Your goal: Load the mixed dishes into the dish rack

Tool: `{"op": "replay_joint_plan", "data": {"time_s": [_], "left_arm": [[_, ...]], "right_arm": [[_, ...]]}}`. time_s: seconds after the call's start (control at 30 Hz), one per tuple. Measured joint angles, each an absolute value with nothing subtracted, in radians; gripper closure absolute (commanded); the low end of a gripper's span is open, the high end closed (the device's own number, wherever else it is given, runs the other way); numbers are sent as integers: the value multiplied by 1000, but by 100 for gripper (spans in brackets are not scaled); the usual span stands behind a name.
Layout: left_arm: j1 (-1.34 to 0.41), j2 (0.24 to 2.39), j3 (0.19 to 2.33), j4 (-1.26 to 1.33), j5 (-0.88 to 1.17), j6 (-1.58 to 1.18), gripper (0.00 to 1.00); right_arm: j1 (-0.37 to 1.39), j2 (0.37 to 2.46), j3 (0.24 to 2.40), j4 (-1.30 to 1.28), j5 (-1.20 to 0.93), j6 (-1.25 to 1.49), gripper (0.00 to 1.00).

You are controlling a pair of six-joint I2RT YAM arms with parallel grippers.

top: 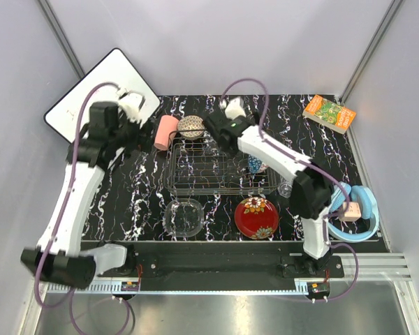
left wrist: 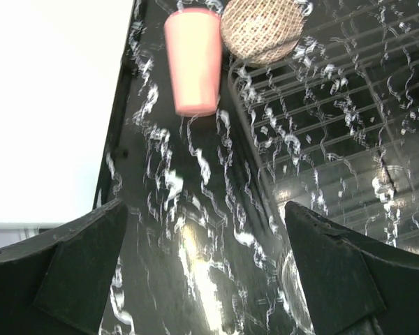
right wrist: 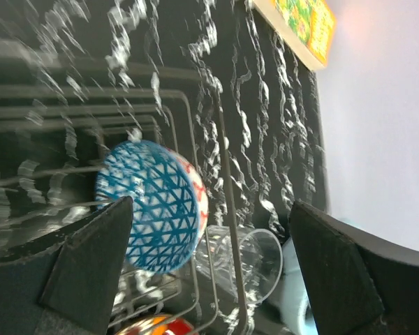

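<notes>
The wire dish rack (top: pixel 220 171) stands mid-table. The blue patterned bowl (right wrist: pixel 153 206) is tilted on its side at the rack's right end. The beige patterned bowl (top: pixel 191 127) leans at the rack's far left corner, and the pink cup (top: pixel 166 131) lies on its side just left of it. The clear glass bowl (top: pixel 183 217) and red floral plate (top: pixel 257 216) sit in front of the rack. The small glass (right wrist: pixel 255 262) lies outside the rack's right side. My left gripper (top: pixel 134 139) is open and empty, left of the cup (left wrist: pixel 193 59). My right gripper (top: pixel 215 132) is open and empty over the rack's far edge.
A white board (top: pixel 98 94) lies at the far left, partly off the black mat. A green-orange book (top: pixel 329 113) sits at the far right corner. Blue headphones (top: pixel 356 213) lie at the right edge beside the right arm.
</notes>
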State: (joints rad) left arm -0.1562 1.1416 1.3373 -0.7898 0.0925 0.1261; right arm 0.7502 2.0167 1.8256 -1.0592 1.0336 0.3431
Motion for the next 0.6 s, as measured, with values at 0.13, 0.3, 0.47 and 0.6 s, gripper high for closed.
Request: {"op": "replay_joint_plan", "data": {"time_s": [0.13, 0.3, 0.47, 0.6], "left_arm": [[-229, 1353, 1489, -748, 71, 158, 1], [-301, 1672, 1685, -677, 48, 236, 4], [-331, 2005, 1932, -659, 32, 283, 4], [-352, 2180, 2076, -657, -8, 292, 4]], "right_arm": [[751, 1861, 1883, -1031, 947, 344, 1], [751, 1536, 1774, -886, 845, 347, 4], [751, 1275, 1583, -757, 820, 364, 7], [751, 1217, 1476, -715, 820, 371, 7]]}}
